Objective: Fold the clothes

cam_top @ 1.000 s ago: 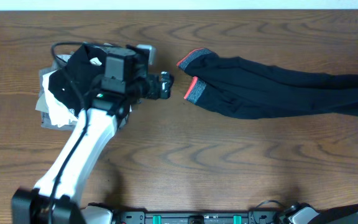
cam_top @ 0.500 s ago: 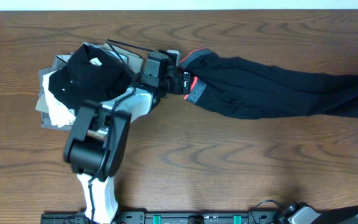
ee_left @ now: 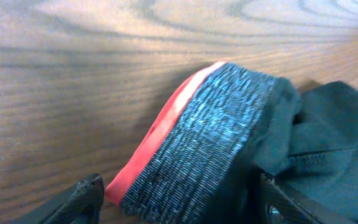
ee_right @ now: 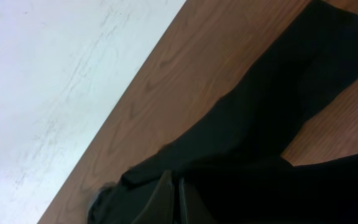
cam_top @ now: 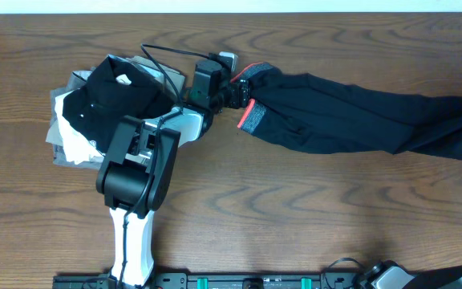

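The black leggings (cam_top: 359, 116) lie stretched across the table from the middle to the right edge. Their grey and coral-red waistband (cam_top: 249, 114) is the left end. My left gripper (cam_top: 235, 90) is at that end, and in the left wrist view the left gripper (ee_left: 180, 186) stands open with the waistband (ee_left: 210, 137) between its two fingers. A small gap shows beside the left finger (ee_left: 89, 193). In the right wrist view my right gripper (ee_right: 178, 186) is shut, with the dark legs of the leggings (ee_right: 272, 112) lying beyond it.
A pile with a black shirt (cam_top: 115, 96) on top of white and grey garments (cam_top: 66, 140) lies at the left, just behind my left arm. The table's far edge meets a white wall (ee_right: 55, 74). Bare wood (cam_top: 311, 209) fills the front.
My left arm has swung right from the pile to the leggings' waistband end. Its jaws now stand around the waistband and have narrowed. The leggings have barely shifted.
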`<state>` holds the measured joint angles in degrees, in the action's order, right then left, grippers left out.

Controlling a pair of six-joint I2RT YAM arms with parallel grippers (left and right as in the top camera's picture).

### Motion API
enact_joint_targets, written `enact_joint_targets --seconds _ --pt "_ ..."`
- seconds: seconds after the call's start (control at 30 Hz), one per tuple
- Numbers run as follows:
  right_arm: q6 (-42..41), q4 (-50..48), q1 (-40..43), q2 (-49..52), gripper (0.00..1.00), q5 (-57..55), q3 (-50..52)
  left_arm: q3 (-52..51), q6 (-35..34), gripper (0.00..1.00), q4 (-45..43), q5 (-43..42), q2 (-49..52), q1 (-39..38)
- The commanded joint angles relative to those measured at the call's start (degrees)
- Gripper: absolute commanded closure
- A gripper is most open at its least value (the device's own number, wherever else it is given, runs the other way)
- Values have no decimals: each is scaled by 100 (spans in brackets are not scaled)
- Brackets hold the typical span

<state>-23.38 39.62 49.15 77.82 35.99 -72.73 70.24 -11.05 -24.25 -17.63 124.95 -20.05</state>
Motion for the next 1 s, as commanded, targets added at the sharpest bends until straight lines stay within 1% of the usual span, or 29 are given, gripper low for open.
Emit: enact_joint_targets --seconds 0.0,0.03,0.1,0.17,0.23,0.33,0.37,0.4,0.53,0.63,0.77,0.97 --pt "136 7 -52 -68 99 -17 -151 98 -24 25 -55 35 256 -57" --pt "136 7 -52 -68 99 -17 -151 98 -24 27 -76 33 291 -81" --pt "133 11 -52 -68 99 -15 -151 98 -24 36 -94 28 306 -101" --pt "133 15 -52 -68 99 -17 -151 98 -24 50 -120 26 273 -120" --pt "133 24 -52 -68 99 -17 -151 101 -24 69 -111 -35 177 -120" --pt "116 20 -55 -68 99 -17 -151 101 -22 89 59 -205 -168 -118" --pt "116 15 -52 -68 99 -17 -151 101 -15 93 168 -203 -321 -118" --pt "116 2 -52 -68 99 -17 -151 101 24 94 306 -205 -496 -114" --pt "116 -61 -52 -68 99 -188 -151 101 354 94 1080 -175 -1580 -111" --pt "-46 -118 -42 -68 99 -570 -151 101 570 94 1810 114 -2551 -111" --pt "-4 -389 -39 -68 99 -577 -151 101 968 94 2680 564 -3650 -114" --pt "66 -933 -35 -68 99 -474 -151 101 1176 94 3624 966 -4601 -114"
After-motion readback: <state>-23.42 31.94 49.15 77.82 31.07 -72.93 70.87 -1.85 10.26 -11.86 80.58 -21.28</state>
